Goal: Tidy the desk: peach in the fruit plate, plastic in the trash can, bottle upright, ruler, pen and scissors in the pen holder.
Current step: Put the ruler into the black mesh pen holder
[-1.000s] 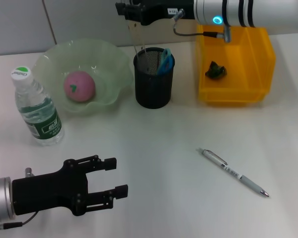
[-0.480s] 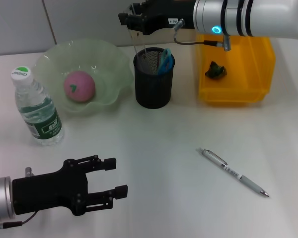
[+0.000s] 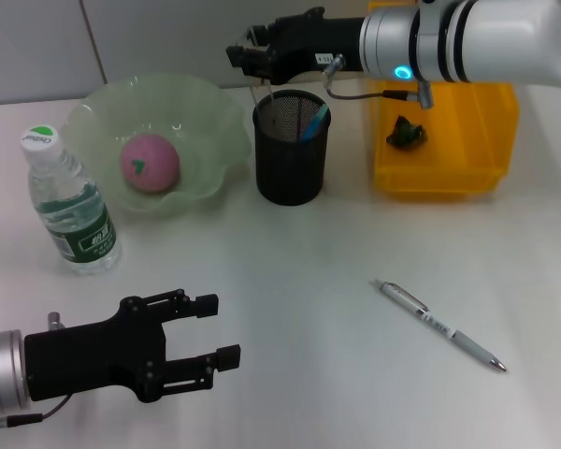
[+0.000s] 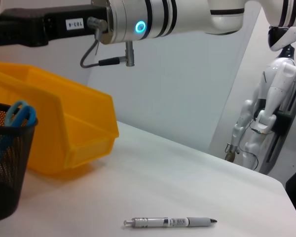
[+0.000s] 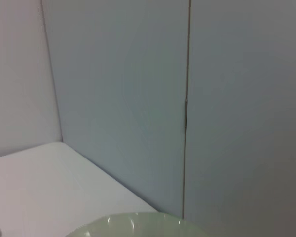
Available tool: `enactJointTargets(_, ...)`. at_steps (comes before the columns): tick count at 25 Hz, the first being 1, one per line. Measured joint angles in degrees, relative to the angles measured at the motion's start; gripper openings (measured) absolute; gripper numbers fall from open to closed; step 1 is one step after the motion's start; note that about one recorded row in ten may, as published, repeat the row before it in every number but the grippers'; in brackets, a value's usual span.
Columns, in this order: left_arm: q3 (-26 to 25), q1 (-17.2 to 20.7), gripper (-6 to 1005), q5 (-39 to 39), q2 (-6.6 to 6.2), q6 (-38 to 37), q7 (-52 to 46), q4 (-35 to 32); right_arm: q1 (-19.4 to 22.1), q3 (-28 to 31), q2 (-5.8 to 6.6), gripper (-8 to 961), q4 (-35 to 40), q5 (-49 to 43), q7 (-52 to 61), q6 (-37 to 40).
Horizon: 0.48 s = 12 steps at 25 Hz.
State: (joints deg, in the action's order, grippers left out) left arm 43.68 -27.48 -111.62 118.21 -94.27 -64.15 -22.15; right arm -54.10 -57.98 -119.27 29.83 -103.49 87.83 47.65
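My right gripper [image 3: 247,58] hovers, closed on something, just above the far rim of the black mesh pen holder [image 3: 290,148] [image 4: 4,163]. Light blue scissors [image 3: 312,123] [image 4: 16,116] stand in that holder. The clear ruler hangs from my right gripper into the holder. A silver pen [image 3: 439,325] [image 4: 170,222] lies on the white desk [image 3: 309,271] at the front right. The pink peach [image 3: 150,162] rests in the pale green fruit plate [image 3: 210,117] [image 5: 138,223]. The bottle [image 3: 71,201] stands upright at the left. A green plastic wad [image 3: 407,133] lies in the yellow trash can [image 3: 449,178] [image 4: 64,118]. My left gripper [image 3: 206,330] is open and empty, low at the front left.
The right arm [image 3: 449,42] [image 4: 138,19] reaches across above the trash can and the holder. A grey panelled wall [image 5: 187,98] stands behind the desk. A white humanoid figure [image 4: 266,108] stands beyond the desk's far edge.
The clear ruler still hangs from my right gripper into the pen holder, and the gripper has shifted slightly right and lower in the picture. The left arm has not moved.
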Motion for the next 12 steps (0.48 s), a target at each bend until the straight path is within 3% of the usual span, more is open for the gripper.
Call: enactJointTargets(12, 0.1, -0.2, 753, 0.2, 0.10, 0.7, 0.5, 0.0, 0.5, -0.1, 0.06, 436, 0.4, 0.1, 0.0, -0.5)
